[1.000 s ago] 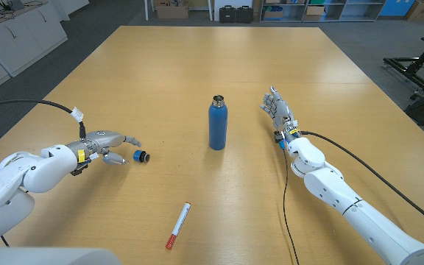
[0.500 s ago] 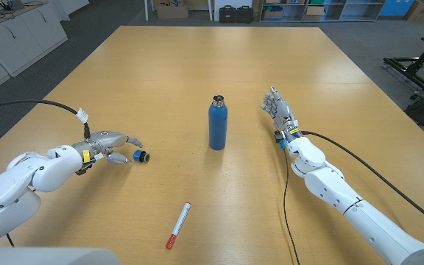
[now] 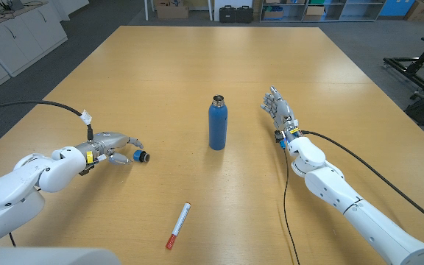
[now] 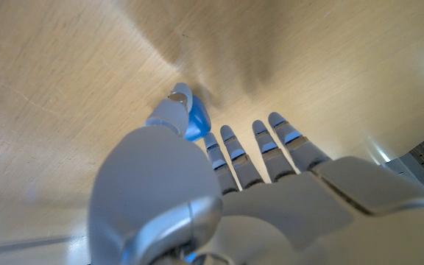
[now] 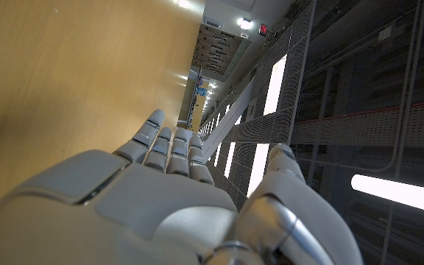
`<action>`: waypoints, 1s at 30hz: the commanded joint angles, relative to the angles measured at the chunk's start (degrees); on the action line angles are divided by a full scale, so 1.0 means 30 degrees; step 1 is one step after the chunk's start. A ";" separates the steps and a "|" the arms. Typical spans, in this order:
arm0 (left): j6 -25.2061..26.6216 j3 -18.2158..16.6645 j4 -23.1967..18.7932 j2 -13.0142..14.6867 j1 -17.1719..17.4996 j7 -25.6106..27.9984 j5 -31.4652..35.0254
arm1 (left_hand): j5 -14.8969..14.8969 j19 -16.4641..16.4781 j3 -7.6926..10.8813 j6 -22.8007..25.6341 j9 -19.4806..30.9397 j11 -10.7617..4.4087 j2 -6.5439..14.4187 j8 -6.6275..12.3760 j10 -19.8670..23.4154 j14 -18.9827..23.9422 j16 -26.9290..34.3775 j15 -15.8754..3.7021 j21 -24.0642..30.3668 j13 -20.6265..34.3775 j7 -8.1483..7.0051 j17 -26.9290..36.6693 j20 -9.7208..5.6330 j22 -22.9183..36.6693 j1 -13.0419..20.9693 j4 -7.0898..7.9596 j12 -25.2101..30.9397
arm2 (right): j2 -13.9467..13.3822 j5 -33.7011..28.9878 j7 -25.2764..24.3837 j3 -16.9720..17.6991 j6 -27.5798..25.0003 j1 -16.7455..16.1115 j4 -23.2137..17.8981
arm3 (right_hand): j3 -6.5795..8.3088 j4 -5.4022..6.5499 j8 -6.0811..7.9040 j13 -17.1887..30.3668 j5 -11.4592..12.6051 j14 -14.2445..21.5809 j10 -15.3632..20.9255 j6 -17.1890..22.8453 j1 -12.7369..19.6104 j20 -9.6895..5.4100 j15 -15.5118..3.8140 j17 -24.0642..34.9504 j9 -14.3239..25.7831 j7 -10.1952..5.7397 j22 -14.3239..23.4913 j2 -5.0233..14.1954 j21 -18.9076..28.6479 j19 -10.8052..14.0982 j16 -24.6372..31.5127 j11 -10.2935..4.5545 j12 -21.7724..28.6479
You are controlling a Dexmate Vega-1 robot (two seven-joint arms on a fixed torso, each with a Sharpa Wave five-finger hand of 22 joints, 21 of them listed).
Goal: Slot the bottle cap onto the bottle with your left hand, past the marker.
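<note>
- Left robot hand (image 3: 114, 143), fingers spread, is reaching beside the small blue-and-black bottle cap (image 3: 140, 156), left of the upright blue metal bottle (image 3: 217, 124).
- Left wrist view is showing its thumb (image 4: 174, 110) touching the cap (image 4: 194, 122).
- Right robot hand (image 3: 279, 109) is standing open-fingered, holding nothing.

Table: a wide light wooden tabletop (image 3: 197, 66) is filling the middle of the room.
Floor: grey flooring (image 3: 94, 29) is surrounding it.
Left wall: white cabinets (image 3: 13, 37) are standing there.
Far wall: shelving with boxes (image 3: 285, 10) is running across.
Ceiling: strip lights (image 5: 396, 188) are glowing.
</note>
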 commanded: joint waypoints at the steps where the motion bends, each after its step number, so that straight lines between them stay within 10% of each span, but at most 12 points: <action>1: 0.0453 0.0611 0.0329 0.0679 -0.0024 0.0609 -0.0663 | -0.0043 0.0156 0.0057 0.0348 0.0099 0.0007 0.0198 0.0243 0.0385 0.0261 0.0048 -0.3069 0.0060 0.0025 0.0016 0.0056 -0.0736 0.0049 0.0087 0.0058 0.0117 | 0.0024 -0.0087 0.0022 -0.0117 0.0017 0.0027 -0.0031 | 0.0012 -0.0019 -0.0019 0.0055 0.0192 0.0132 0.0149 0.0076 0.0037 0.0004 0.0009 0.0050 0.0062 -0.0079 0.0020 0.0056 -0.0053 0.0103 0.0107 0.0102 0.0057; 30: 0.1668 0.1306 0.0262 0.1934 0.0172 0.1462 -0.1493 | -0.0025 0.0585 0.0621 0.2248 0.0005 0.0004 0.0760 0.0982 0.2414 0.1440 -0.0123 -0.3104 0.0002 0.0016 0.0012 0.0055 -0.0839 0.0016 0.0610 -0.0018 0.0108 | -0.0071 -0.0214 0.0023 -0.0088 0.0215 -0.0258 -0.0200 | -0.0024 -0.0011 -0.0046 0.0060 0.0181 0.0145 0.0154 0.0058 0.0007 0.0016 0.0022 0.0068 0.0067 -0.0174 0.0023 0.0035 -0.0153 0.0126 0.0106 0.0124 0.0044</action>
